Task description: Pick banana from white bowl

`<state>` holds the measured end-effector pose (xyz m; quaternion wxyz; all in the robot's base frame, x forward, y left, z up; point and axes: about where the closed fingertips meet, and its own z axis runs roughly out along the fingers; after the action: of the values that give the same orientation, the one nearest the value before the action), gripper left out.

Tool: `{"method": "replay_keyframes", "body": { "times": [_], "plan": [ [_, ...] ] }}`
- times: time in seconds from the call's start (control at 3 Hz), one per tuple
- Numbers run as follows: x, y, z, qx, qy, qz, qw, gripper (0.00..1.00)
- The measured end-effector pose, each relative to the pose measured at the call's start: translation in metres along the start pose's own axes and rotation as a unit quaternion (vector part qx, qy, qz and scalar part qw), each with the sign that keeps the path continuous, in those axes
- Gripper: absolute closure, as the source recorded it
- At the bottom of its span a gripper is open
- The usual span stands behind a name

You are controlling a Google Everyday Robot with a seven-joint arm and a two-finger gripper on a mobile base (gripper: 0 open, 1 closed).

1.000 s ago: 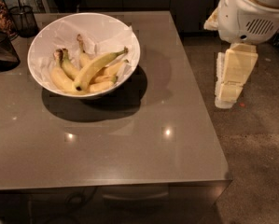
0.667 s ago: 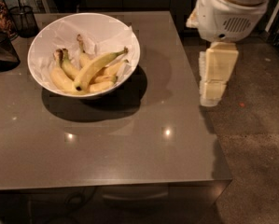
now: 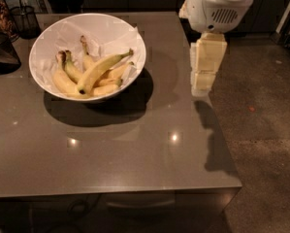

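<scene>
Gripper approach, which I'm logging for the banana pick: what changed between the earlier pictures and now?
The gripper moved left, from off the table's right side toward the white bowl, and now hangs over the table's right edge. It has taken hold of nothing. The banana, the shorter bananas and the white bowl stayed where they were.

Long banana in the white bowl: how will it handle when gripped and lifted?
Banana looks smooth and curved, so it may twist or slip in a narrow pinch. It lies atop shorter bananas in the bowl, so it should lift free, perhaps nudging them. Gripper hangs by the table's right edge, apart from the bowl.
</scene>
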<state>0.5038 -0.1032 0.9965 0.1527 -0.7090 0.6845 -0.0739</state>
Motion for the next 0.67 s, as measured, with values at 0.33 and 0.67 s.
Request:
{"method": "replay_keyframes", "body": {
  "times": [0.33, 0.67],
  "plan": [
    [-0.033, -0.038, 0.014, 0.001, 0.002, -0.050, 0.9988, 0.00],
    [-0.072, -0.072, 0.029, -0.005, 0.008, -0.099, 0.9951, 0.00]
  ]
}}
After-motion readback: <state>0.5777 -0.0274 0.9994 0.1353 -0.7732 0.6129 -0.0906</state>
